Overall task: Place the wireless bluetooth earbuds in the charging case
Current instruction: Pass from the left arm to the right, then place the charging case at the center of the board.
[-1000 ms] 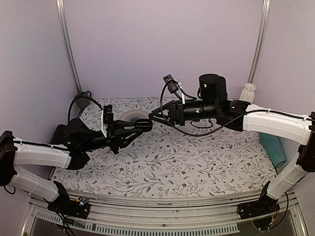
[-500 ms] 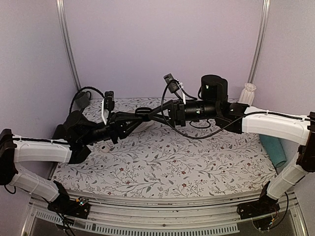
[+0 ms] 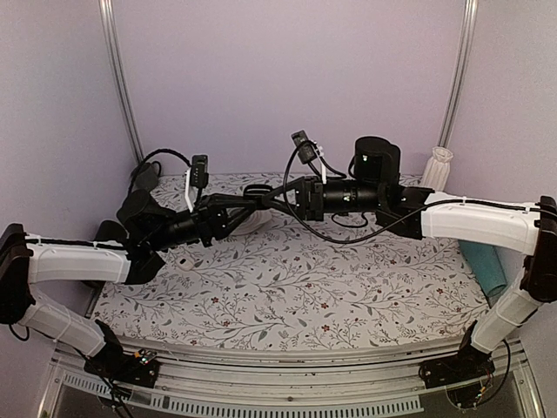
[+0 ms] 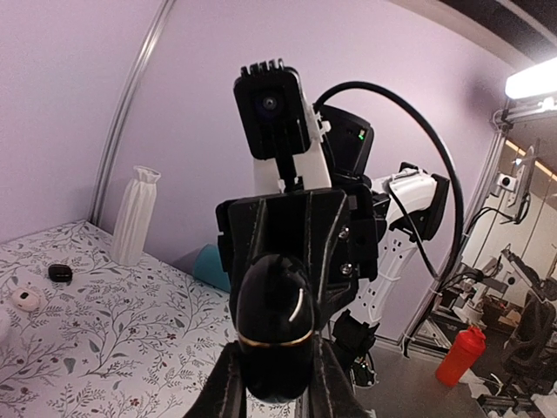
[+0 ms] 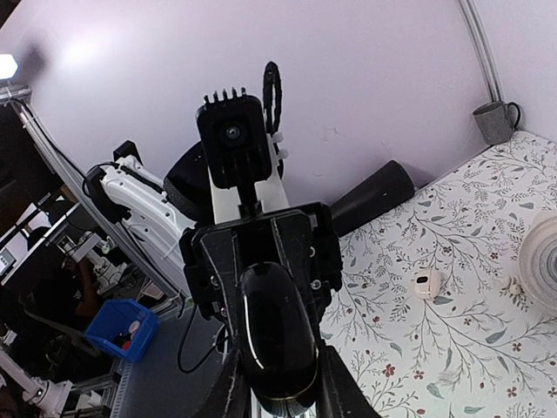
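Observation:
The charging case (image 4: 277, 324), glossy black with a thin gold seam, is held in the air over the back middle of the table. My left gripper (image 4: 274, 370) is shut on its sides. My right gripper (image 5: 278, 379) faces it head-on and is shut on the same case (image 5: 278, 335). In the top view the two grippers meet tip to tip, left gripper (image 3: 246, 199) and right gripper (image 3: 266, 193), with the case showing between them. The earbuds do not show in any view.
A white vase (image 3: 439, 165) and a teal cylinder (image 3: 485, 266) stand at the right. A white round disc (image 3: 233, 209) lies under the grippers. A small white oval case (image 5: 426, 284), a small black lump (image 4: 59, 273) and a pale lump (image 4: 27, 300) lie on the floral mat.
My left gripper has shifted only slightly with the case to meet my right gripper. The right gripper has closed in place and now grips the case too.

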Controlling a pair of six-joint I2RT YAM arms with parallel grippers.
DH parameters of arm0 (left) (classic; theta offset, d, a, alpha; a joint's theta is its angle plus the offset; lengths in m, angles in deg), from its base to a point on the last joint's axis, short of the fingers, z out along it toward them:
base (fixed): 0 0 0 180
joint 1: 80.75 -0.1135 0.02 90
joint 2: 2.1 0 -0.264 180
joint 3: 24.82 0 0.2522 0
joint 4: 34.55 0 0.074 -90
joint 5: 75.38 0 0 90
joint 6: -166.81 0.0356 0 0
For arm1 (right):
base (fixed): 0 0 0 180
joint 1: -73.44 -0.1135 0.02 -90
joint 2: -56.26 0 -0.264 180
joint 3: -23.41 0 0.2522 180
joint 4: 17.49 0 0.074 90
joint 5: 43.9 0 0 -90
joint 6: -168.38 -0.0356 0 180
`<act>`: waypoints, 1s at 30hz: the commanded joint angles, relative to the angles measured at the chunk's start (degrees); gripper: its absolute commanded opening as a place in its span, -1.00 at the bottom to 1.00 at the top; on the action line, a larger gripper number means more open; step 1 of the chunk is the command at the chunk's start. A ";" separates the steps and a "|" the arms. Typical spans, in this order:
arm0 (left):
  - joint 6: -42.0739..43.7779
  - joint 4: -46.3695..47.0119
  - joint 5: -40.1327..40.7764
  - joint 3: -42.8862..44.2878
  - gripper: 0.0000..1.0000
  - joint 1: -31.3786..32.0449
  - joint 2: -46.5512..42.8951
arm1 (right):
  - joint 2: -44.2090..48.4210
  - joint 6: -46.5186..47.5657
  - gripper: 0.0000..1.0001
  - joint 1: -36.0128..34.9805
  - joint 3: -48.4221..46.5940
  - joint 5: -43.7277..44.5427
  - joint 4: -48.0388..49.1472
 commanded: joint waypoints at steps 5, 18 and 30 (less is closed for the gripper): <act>-0.02 -3.34 4.32 0.52 -0.42 -0.72 0.76 | -1.29 -4.15 -0.93 -1.18 2.25 -1.07 6.13; 4.08 -8.50 15.35 -8.36 0.92 -3.93 -5.96 | -2.28 -9.92 -0.93 6.73 7.98 4.18 6.61; 3.45 -31.67 26.00 -9.49 0.92 -6.84 -18.42 | -11.01 -14.39 -0.93 20.52 10.89 4.63 4.61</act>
